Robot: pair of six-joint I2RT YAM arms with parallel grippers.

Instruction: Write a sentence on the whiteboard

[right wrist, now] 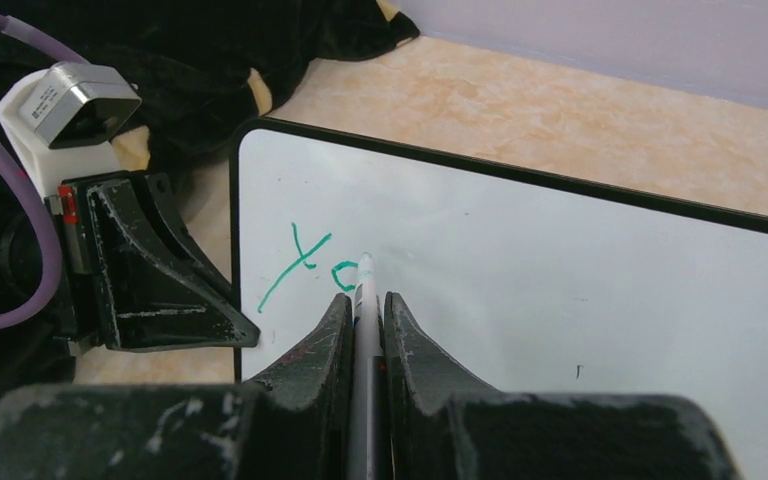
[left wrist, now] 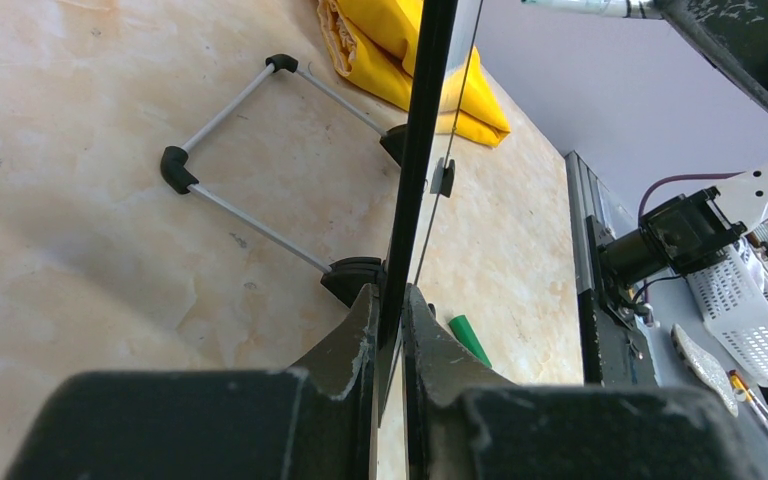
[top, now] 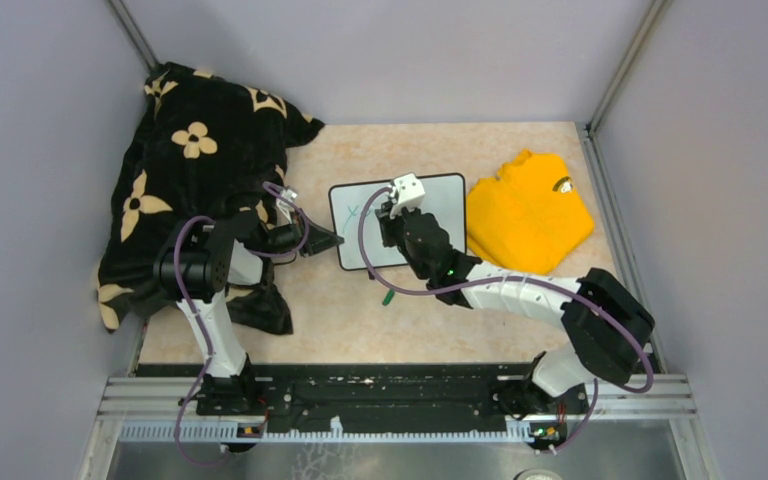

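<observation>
At upper left, black flower-print cloth (top: 200,140) crowds my left gripper (top: 332,243), clamped on the left edge of the white, black-framed whiteboard (top: 447,205) mid-frame, with bare tan tabletop (top: 310,320) below. My right gripper (right wrist: 365,305) pinches a white marker (right wrist: 365,280) against it; folded yellow shirt (top: 528,212) sits just beside. Only the left wrist view shows its wire stand (left wrist: 260,227).

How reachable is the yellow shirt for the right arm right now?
Probably yes: the yellow shirt lies bare just right of the whiteboard, nothing between. But the right gripper is shut on the pen.
</observation>
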